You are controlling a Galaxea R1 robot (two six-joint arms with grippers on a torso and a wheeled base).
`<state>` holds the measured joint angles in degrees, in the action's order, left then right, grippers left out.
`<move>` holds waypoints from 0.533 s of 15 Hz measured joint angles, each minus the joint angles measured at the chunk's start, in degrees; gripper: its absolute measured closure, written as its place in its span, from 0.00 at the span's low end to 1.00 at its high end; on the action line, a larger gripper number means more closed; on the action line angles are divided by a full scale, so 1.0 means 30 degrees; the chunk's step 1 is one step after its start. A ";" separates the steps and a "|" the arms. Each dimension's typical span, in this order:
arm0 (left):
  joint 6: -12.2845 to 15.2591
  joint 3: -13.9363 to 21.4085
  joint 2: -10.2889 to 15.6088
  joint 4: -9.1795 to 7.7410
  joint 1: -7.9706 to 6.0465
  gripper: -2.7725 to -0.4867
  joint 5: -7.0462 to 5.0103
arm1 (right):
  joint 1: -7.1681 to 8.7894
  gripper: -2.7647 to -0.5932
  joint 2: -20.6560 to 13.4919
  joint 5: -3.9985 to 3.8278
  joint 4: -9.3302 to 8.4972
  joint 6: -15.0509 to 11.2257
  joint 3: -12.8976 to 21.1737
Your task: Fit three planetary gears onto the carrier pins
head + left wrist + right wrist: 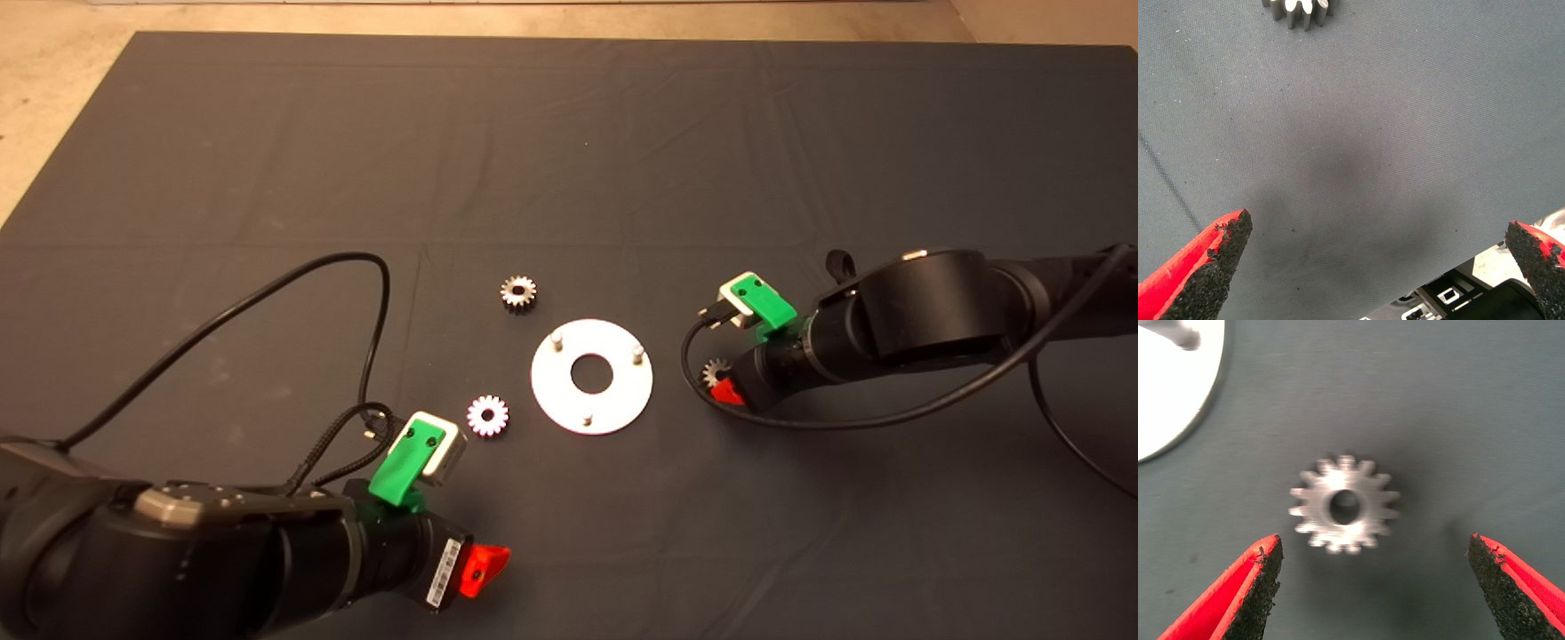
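Note:
A shiny round disc (618,400) lies mid-mat with three carrier pins (556,340) upright on it, all bare. One planetary gear (518,292) lies just behind the disc's left side, and a second gear (487,415) lies to its front left. The third gear (714,372) lies right of the disc, under my right gripper (729,391). In the right wrist view that gear (1343,505) lies flat on the mat just ahead of my open right gripper (1375,587), untouched, with the disc's edge (1171,400) beyond. My left gripper (484,562) hovers open near the front-left gear (1298,10), holding nothing.
A dark mat (569,160) covers the table, with bare floor beyond its far edge. Black cables (267,293) loop over the mat by the left arm, and another cable (889,418) trails from the right arm.

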<state>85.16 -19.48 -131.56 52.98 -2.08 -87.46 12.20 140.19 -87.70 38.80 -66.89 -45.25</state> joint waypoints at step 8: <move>-0.0061 0.0000 0.0000 0.0015 0.0000 0.01 0.0000 | -0.0146 0.33 0.0320 0.0013 0.0001 0.0000 -0.0302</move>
<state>84.98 -19.48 -131.56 53.03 -2.08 -87.46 11.76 141.15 -87.66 38.80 -66.89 -46.16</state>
